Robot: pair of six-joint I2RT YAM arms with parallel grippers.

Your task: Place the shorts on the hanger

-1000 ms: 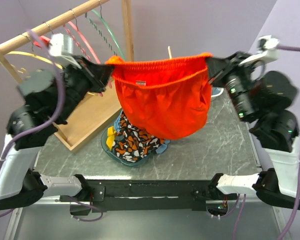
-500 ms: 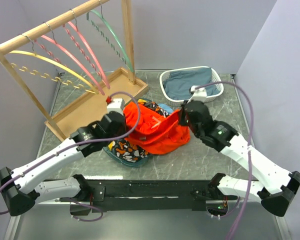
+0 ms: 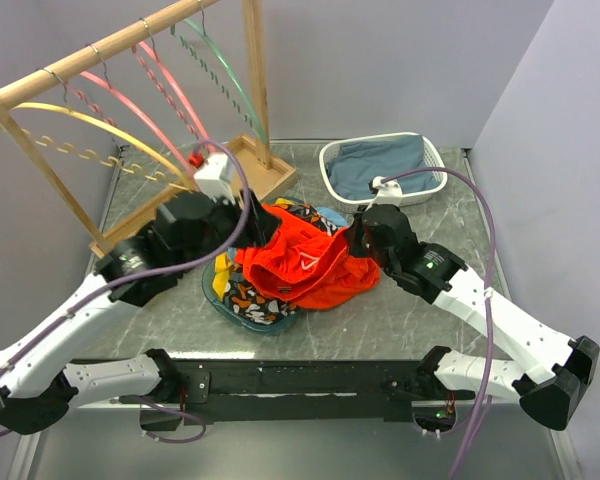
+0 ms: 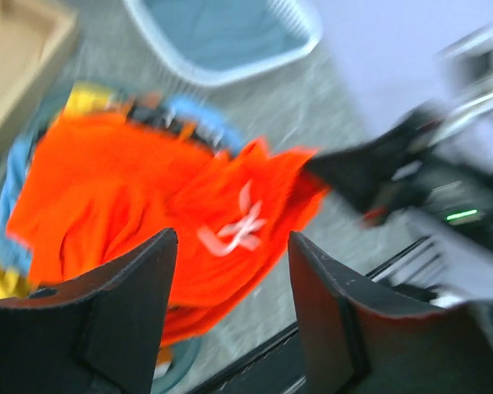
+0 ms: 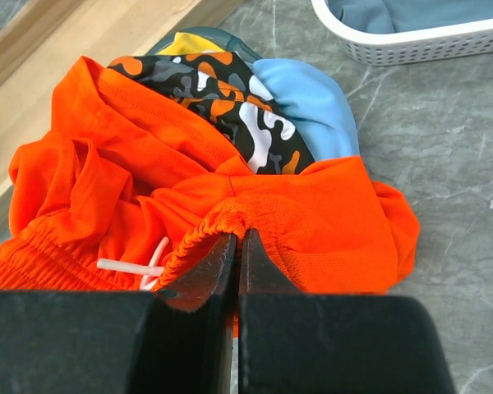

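Observation:
The orange-red shorts (image 3: 305,268) lie crumpled on a pile of clothes in the middle of the table, white drawstring (image 5: 131,264) showing. My right gripper (image 3: 351,244) is shut on the elastic waistband at the heap's right side, and in its own view the gripper (image 5: 239,236) pinches that gathered edge of the shorts (image 5: 329,222). My left gripper (image 3: 257,223) hovers open at the heap's left edge; the blurred left wrist view has the gripper (image 4: 232,246) with nothing between its fingers and the shorts (image 4: 140,197) below. The pale green hanger (image 3: 230,75) hangs on the wooden rack at the back.
Pink hangers (image 3: 170,85) and a yellow hanger (image 3: 90,125) share the rack (image 3: 252,60), which stands on a wooden base (image 3: 175,215). Under the shorts lie a patterned garment (image 3: 250,297) and a light blue cloth (image 5: 308,98). A white basket (image 3: 432,183) holds blue-grey cloth at back right.
A second ago both grippers held the shorts stretched up high. They came down onto the pile, and the left gripper has now opened and let go. The right still grips.

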